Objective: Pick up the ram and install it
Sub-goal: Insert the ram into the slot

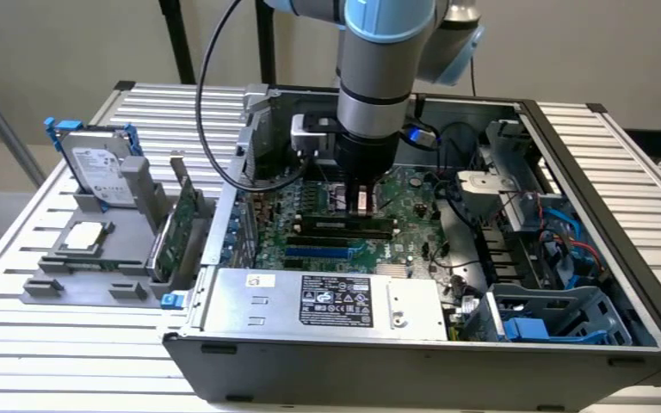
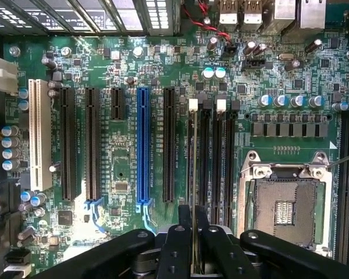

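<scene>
End effector vertical, gripping ram

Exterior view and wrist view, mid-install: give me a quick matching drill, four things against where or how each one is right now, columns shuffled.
Things:
1. ram
2. gripper
3. hard drive
4. expansion card

States:
A. upright in the grey holder outside the case, at its far end, blue rails on its sides
B. on edge in the grey holder, right beside the case wall
C. shut on a thin stick, down inside the open case
D. seen edge-on, lined up over a black memory slot beside the processor socket

Pairs: 1-D, 2-C, 3-A, 4-B
</scene>
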`<state>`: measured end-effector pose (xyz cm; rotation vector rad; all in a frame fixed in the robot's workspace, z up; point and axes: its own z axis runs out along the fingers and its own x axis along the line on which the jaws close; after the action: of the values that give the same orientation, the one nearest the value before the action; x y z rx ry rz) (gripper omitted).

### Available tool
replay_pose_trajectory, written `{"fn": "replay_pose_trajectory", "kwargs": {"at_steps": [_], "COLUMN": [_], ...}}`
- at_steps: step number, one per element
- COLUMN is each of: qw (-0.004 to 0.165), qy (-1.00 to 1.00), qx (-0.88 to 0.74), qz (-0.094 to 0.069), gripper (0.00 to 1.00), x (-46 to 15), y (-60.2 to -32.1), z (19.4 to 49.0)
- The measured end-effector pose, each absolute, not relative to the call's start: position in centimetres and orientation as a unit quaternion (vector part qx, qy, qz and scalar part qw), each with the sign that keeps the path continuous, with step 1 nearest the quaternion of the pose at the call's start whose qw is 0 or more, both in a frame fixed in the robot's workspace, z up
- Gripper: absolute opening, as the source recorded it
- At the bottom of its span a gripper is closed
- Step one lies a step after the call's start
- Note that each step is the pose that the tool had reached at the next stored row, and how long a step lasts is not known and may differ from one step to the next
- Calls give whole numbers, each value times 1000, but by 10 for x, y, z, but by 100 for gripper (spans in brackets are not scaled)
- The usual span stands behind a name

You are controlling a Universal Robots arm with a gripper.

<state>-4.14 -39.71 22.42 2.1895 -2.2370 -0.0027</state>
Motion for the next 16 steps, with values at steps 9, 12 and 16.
{"fn": "replay_pose_trajectory", "kwargs": {"at_steps": [9, 12, 16], "qw": [6, 6, 6], "qy": [-715, -715, -715], "qx": [699, 699, 699], "qz": [-1, -1, 0], "gripper": [0, 0, 0], "x": [-42, -42, -42], "y": [-396, -395, -395], "z": [223, 222, 220]}}
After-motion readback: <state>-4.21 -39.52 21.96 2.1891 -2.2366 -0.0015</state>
